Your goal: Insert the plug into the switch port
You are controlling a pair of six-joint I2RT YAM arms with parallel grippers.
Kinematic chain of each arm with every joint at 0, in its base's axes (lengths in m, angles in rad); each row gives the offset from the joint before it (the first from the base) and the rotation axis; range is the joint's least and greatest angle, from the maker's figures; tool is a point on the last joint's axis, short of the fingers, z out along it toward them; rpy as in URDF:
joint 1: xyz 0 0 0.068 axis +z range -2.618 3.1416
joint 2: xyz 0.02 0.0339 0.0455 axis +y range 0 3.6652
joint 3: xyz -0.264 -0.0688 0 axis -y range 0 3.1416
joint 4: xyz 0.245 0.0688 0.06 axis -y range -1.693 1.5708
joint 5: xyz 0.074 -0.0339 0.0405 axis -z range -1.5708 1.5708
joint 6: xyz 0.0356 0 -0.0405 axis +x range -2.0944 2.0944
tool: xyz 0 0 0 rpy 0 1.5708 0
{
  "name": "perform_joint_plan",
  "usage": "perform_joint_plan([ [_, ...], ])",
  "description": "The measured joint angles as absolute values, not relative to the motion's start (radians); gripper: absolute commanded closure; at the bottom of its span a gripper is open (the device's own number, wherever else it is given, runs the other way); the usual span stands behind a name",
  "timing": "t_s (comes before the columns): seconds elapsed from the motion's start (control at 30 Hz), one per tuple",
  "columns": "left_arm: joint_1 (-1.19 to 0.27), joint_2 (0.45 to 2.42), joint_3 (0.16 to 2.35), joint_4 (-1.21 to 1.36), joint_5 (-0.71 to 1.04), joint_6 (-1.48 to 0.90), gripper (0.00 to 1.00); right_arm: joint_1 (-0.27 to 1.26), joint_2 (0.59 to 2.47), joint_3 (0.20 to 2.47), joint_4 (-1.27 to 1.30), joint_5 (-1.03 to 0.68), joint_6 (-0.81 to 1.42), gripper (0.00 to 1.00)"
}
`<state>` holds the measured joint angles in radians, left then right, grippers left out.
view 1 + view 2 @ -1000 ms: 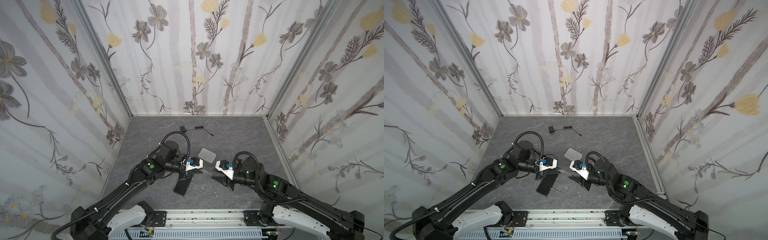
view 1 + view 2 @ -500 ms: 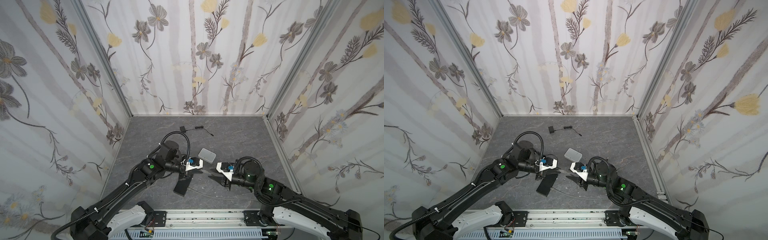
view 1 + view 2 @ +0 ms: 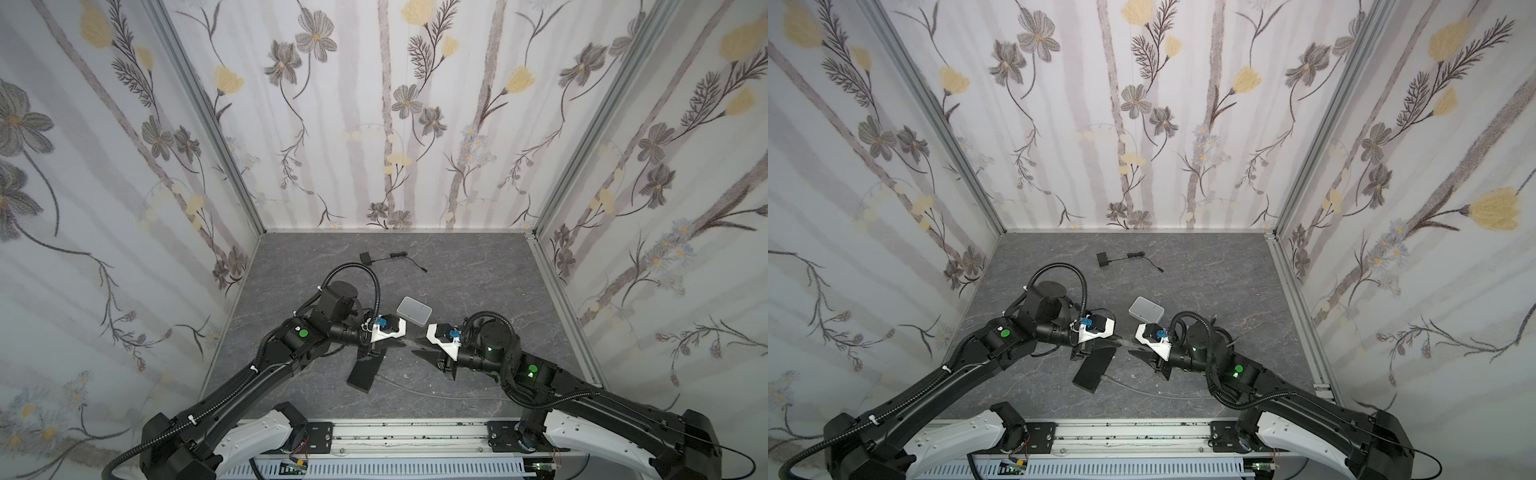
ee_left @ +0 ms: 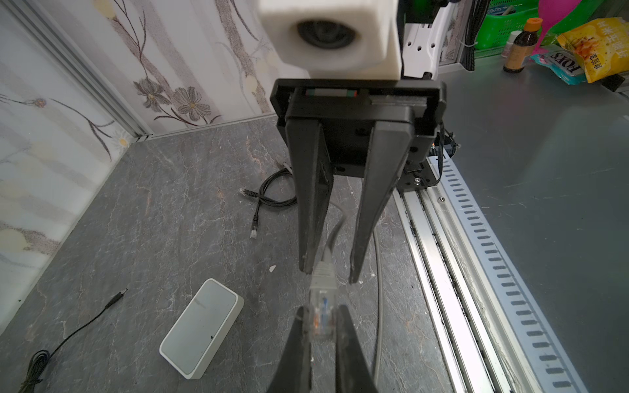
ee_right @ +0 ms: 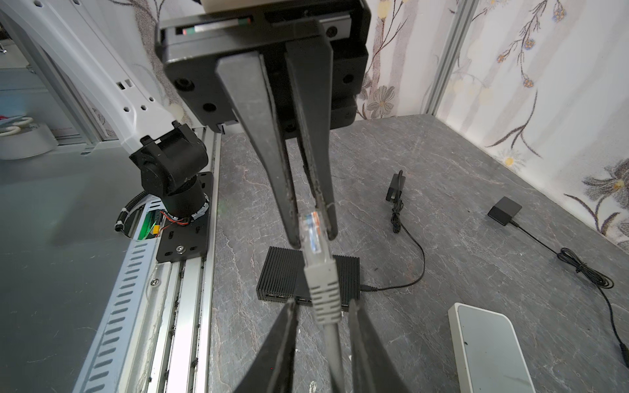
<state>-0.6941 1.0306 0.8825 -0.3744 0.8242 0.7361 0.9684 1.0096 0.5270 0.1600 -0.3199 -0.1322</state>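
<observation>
Grey stone-patterned desk (image 3: 478, 270), floral walls on three sides. Reaching in from the near rail, left arm (image 3: 291, 345) and right arm (image 3: 532, 370), tips facing each other near the desk's middle, close but apart. Flat on the desk just on the near side of the left arm's tip, a black ribbed box (image 5: 279, 272). Just beyond the meeting point, toward the back wall, the flat white box (image 3: 414, 309) with pale grey top, lying level, touched by neither arm. Switch port not discernible on the side faces in view. Near the back wall, well apart from the rest, a small black adapter (image 3: 365, 257) with a thin lead. Lying on the desk near the front rail, a grey cable (image 3: 436, 395). Left jaws pressed in on the clear plug (image 4: 321, 306), pinching its sides; plug off the desk, beside the white box without touching it. Right jaws spread, straddling the grey boot (image 5: 323, 289) behind the plug, a gap showing on either side.
</observation>
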Motion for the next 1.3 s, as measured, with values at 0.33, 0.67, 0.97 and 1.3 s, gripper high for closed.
perform_joint_plan([
  [0.33, -0.694, 1.031, 0.883, -0.377, 0.834, 0.736, 0.99, 0.968, 1.014, 0.505, 0.210, -0.346, -0.127, 0.81],
  [0.67, -0.694, 1.031, 0.883, -0.378, 0.844, 0.735, 0.98, 0.968, 1.020, 0.497, 0.234, -0.355, -0.113, 0.89],
  [0.97, -0.693, 1.019, 0.868, -0.333, 0.809, 0.672, 0.39, 0.968, 1.015, 0.495, 0.234, -0.338, -0.105, 1.00],
  [1.3, -0.667, 0.967, 0.885, -0.237, 0.418, 0.264, 0.00, 0.966, 1.059, 0.486, 0.221, -0.171, -0.049, 1.00],
])
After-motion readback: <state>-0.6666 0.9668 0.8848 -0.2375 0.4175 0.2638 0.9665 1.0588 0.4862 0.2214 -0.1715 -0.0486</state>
